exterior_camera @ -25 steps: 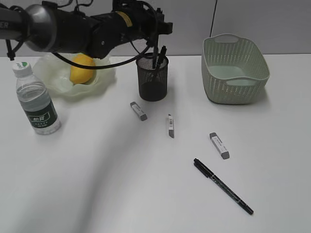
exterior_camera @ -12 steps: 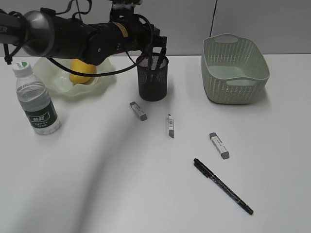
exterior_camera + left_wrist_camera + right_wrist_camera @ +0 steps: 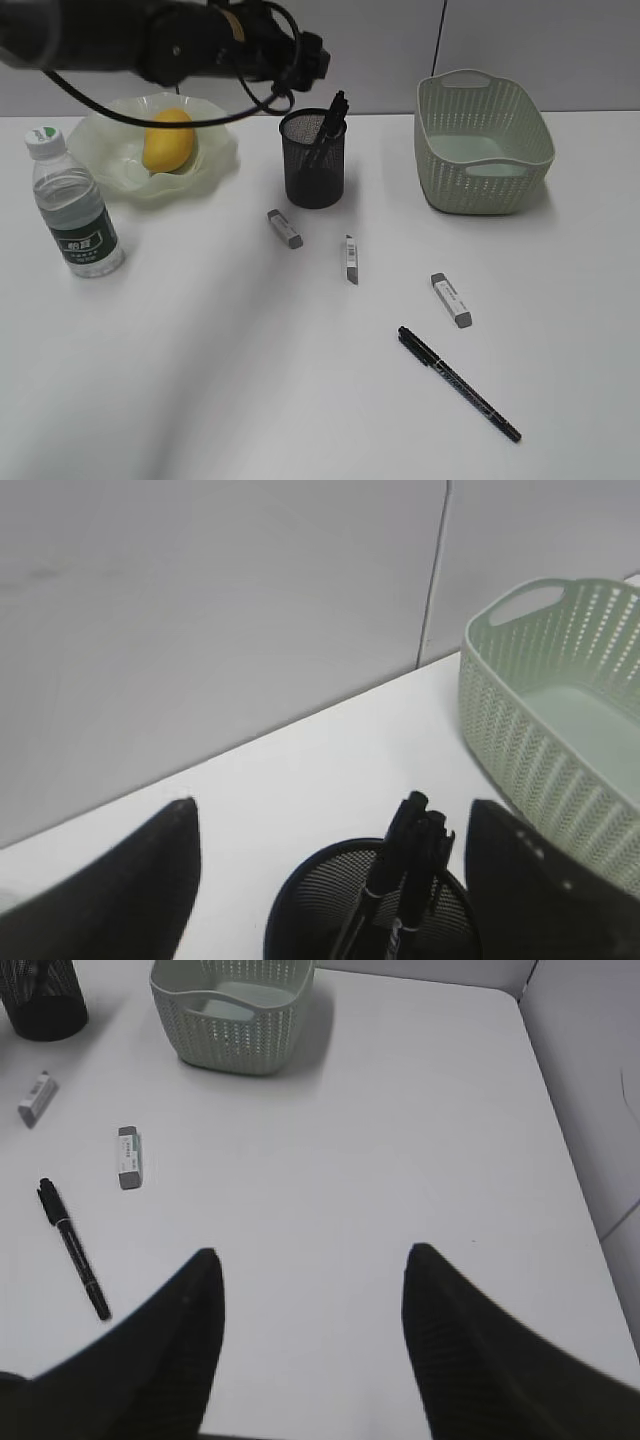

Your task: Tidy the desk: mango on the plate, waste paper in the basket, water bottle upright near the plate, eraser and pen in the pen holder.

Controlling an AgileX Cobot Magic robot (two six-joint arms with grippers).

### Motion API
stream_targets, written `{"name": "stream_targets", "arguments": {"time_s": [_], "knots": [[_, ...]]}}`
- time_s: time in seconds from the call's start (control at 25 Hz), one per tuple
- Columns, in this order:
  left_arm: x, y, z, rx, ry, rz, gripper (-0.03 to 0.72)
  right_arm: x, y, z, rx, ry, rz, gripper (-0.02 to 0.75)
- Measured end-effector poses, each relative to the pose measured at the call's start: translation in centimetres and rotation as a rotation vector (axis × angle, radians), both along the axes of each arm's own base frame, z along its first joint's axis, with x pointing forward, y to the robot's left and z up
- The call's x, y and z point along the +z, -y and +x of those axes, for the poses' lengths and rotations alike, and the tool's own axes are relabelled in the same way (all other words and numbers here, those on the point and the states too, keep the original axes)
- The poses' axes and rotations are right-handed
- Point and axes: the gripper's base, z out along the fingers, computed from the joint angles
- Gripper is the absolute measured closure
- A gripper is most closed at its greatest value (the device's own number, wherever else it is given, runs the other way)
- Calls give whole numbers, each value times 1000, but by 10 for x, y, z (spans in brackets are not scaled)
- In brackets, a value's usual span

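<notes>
the left tool (image 3: 330, 865) hangs above the pen holder (image 3: 314, 160) near the desk's (image 3: 250, 380) far edge, its two dark fingers (image 3: 130, 890) spread wide with nothing between them. in the left wrist view black pens (image 3: 405, 870) stand inside the mesh cup, leaning toward the basket (image 3: 482, 142). the right tool (image 3: 310, 1330) hovers over bare desk near the right edge, fingers apart and holding nothing.

the mango (image 3: 168, 139) lies in the plate (image 3: 120, 170) at the far left corner. the water bottle (image 3: 74, 205) stands upright just in front of the plate, near the left edge, cap on top. the basket sits at the far right side; its visible inside shows only the pale green floor.

three erasers lie on the desk in front of the pen holder: one eraser (image 3: 285, 228) just in front of the cup, a second eraser (image 3: 351, 259) a little nearer the front, and a third eraser (image 3: 451, 299) further toward the right. a loose black pen (image 3: 459, 383) lies at a slant toward the front right, well apart from the cup. the waste paper cannot be made out in any view.
</notes>
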Motion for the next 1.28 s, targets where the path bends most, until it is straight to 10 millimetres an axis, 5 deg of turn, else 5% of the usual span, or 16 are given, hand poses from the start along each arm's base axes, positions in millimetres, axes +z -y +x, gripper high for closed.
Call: {"name": "stream_targets", "arguments": {"time_s": [0.16,0.36,0.52,0.76,1.04,1.28], "knots": [[57,-21,-25,32,-19,99,76,19,-4,12,11,37,2,280],[95,-74,-70,170,-298,333,118,53,-13,45,21,-24,-10,280],[121,-115,-104,241,-449,452,124,74,-25,89,33,-171,-16,280],[160,-168,-154,266,-467,400,123,73,-51,159,169,-440,-98,280],[145,-229,-248,386,-482,346,127,62,-93,207,351,-588,-106,280],[121,-237,-335,379,-408,209,127,28,-139,226,486,-735,-162,280]]}}
